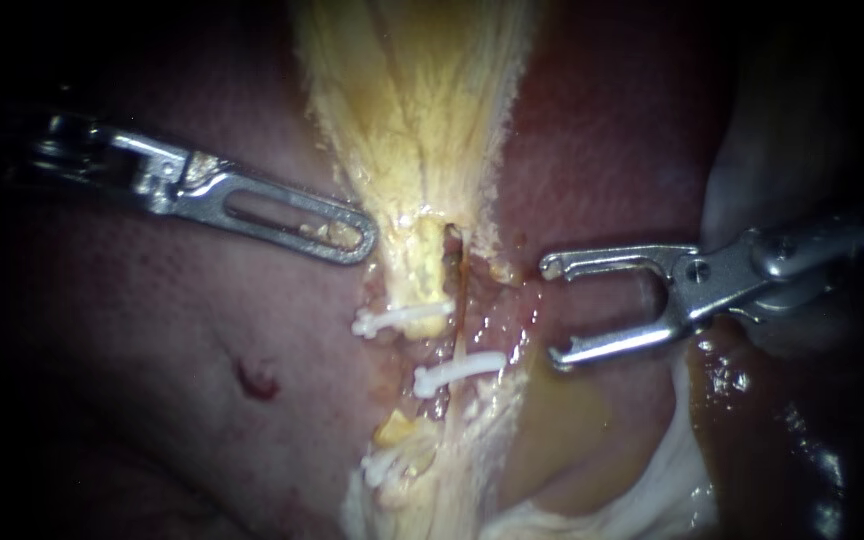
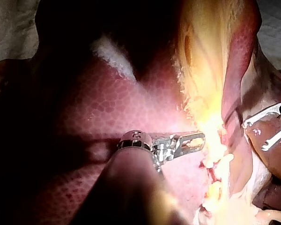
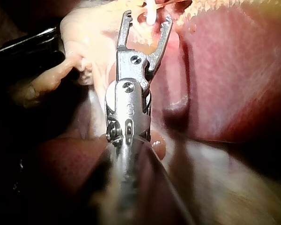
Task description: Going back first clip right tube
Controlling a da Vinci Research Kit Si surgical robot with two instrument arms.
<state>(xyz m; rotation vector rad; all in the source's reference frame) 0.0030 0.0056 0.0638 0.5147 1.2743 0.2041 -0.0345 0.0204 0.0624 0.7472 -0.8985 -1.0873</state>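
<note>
Two tubes run down from a fan of yellow tissue [image 1: 412,110]. The left tube [image 1: 417,275] is thick and yellow and carries a white clip [image 1: 402,320]. The thin right tube [image 1: 458,300] carries a white clip [image 1: 457,372] lower down. A third white clip [image 1: 387,465] lies farther down. My right instrument [image 1: 553,312] stands just right of the right tube, its jaws open and empty [image 3: 145,18] [image 2: 255,137]. My left instrument [image 1: 357,238] has shut slotted jaws, their tip resting against the yellow tissue's edge [image 2: 201,138].
Dark red liver [image 1: 152,350] lies on both sides of the tubes, with a small red mark [image 1: 257,380] on the left. Pale tissue [image 1: 752,150] rises behind my right instrument. Whitish membrane [image 1: 652,490] and wet brown tissue [image 1: 772,420] lie below it.
</note>
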